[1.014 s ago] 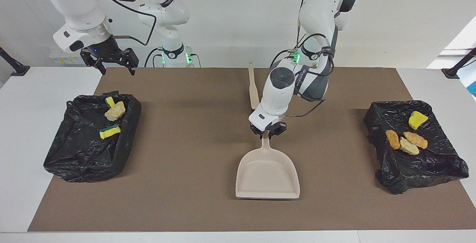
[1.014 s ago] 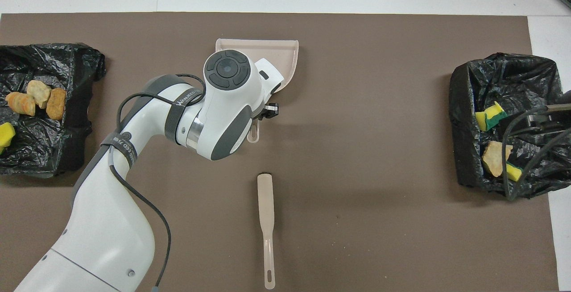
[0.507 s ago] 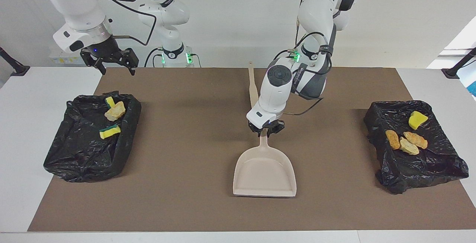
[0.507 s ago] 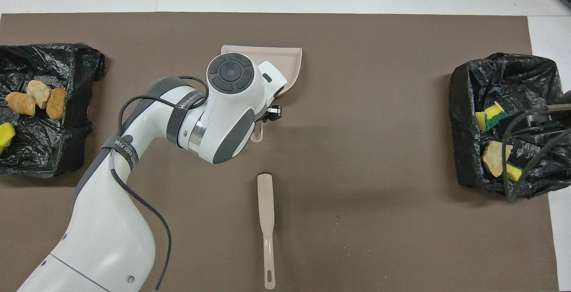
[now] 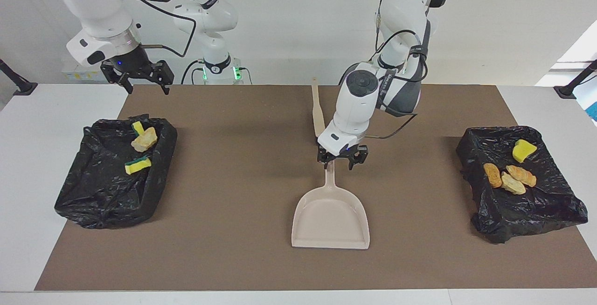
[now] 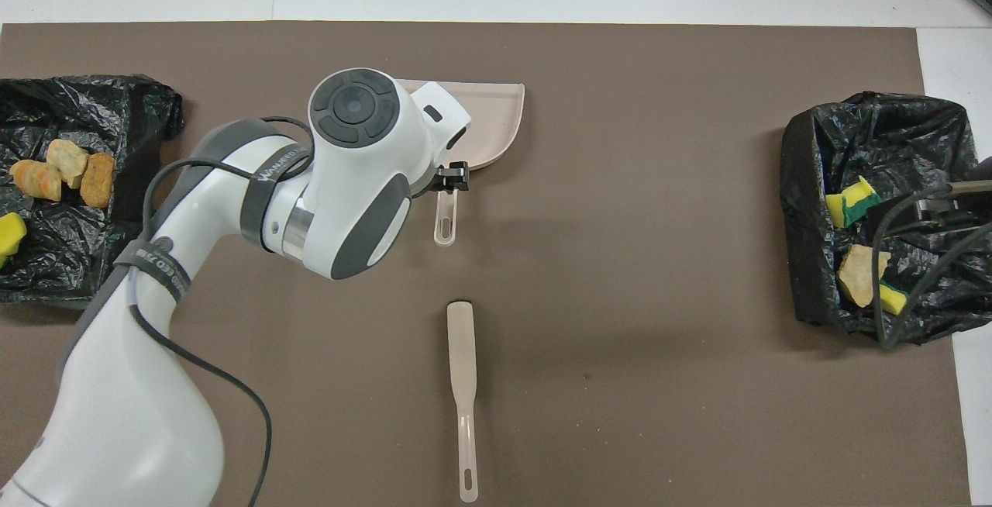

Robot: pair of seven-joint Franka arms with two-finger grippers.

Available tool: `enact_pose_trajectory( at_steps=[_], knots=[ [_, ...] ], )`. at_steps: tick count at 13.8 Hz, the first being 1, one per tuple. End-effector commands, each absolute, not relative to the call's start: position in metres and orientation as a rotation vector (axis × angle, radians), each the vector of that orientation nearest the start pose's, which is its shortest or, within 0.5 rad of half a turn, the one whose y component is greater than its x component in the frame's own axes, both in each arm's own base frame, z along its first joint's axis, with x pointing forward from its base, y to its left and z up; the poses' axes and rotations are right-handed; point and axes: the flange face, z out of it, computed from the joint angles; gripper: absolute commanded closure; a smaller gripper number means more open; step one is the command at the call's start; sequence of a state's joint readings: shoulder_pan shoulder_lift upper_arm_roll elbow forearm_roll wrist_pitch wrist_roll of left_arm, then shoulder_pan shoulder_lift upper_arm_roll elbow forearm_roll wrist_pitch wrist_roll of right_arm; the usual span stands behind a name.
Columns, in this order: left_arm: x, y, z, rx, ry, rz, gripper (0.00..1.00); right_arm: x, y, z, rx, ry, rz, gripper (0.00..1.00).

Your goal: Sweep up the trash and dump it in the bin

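Observation:
The trash lies in two black-lined bins. The bin (image 5: 116, 188) at the right arm's end holds two yellow-green sponge pieces (image 5: 138, 166) and a beige chunk (image 5: 144, 140). The bin (image 5: 527, 211) at the left arm's end holds a yellow sponge (image 5: 524, 150), an orange-brown lump (image 5: 492, 175) and two beige chunks (image 5: 513, 183). A beige dustpan (image 5: 331, 218) rests flat mid-table. My left gripper (image 5: 339, 162) hangs open just over the end of its handle (image 6: 444, 224), holding nothing. My right gripper (image 5: 147, 86) waits open above the mat near its bin.
A beige brush (image 5: 317, 109) lies on the brown mat (image 5: 233, 202) between the dustpan and the robots, in line with the dustpan's handle; the overhead view shows the brush (image 6: 463, 383) whole. White table (image 5: 28, 155) borders the mat at both ends.
My left gripper opened and let go of the dustpan handle, then rose a little. The dustpan shifted slightly and now lies still. The right arm stayed put.

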State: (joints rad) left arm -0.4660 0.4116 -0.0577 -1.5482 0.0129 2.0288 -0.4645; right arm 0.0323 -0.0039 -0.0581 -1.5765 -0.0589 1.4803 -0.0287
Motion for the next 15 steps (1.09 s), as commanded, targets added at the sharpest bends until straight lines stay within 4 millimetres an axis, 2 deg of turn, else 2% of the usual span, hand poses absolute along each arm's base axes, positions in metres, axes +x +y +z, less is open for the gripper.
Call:
enact_pose_trajectory(
  at_steps=[1,2,4,5,6,7,9,11,13,15],
  knots=[
    [0.597,-0.284,0.454,-3.173,0.067,-0.089,0.02,0.536,-0.022,0.619,-3.177,0.020,0.153,0.00],
    [0.598,-0.266,0.468,-3.164,0.159,-0.090,0.02,0.536,-0.021,0.619,-3.177,0.018,0.153,0.00],
    [0.599,-0.211,0.507,-3.139,0.326,-0.099,0.00,0.536,-0.020,0.619,-3.177,0.015,0.153,0.00],
    [0.600,-0.177,0.523,-3.129,0.357,-0.091,0.00,0.536,-0.021,0.619,-3.177,0.018,0.153,0.00],
    [0.595,-0.160,0.539,-3.122,0.394,-0.089,0.00,0.536,-0.020,0.619,-3.177,0.015,0.153,0.00],
    [0.593,-0.132,0.557,-3.118,0.406,-0.106,0.00,0.536,-0.020,0.619,-3.177,0.015,0.153,0.00],
    [0.583,-0.105,0.581,-3.116,0.414,-0.087,0.00,0.536,-0.021,0.619,-3.177,0.018,0.153,0.00],
    [0.565,-0.079,0.614,-3.123,0.358,-0.113,0.00,0.536,-0.020,0.618,-3.177,0.015,0.155,0.00],
    [0.545,-0.064,0.638,-3.124,0.318,-0.101,0.00,0.536,-0.020,0.619,-3.177,0.015,0.153,0.00],
    [0.534,-0.055,0.652,-3.124,0.296,-0.106,0.00,0.536,-0.020,0.618,-3.177,0.015,0.158,0.00]
  ],
)
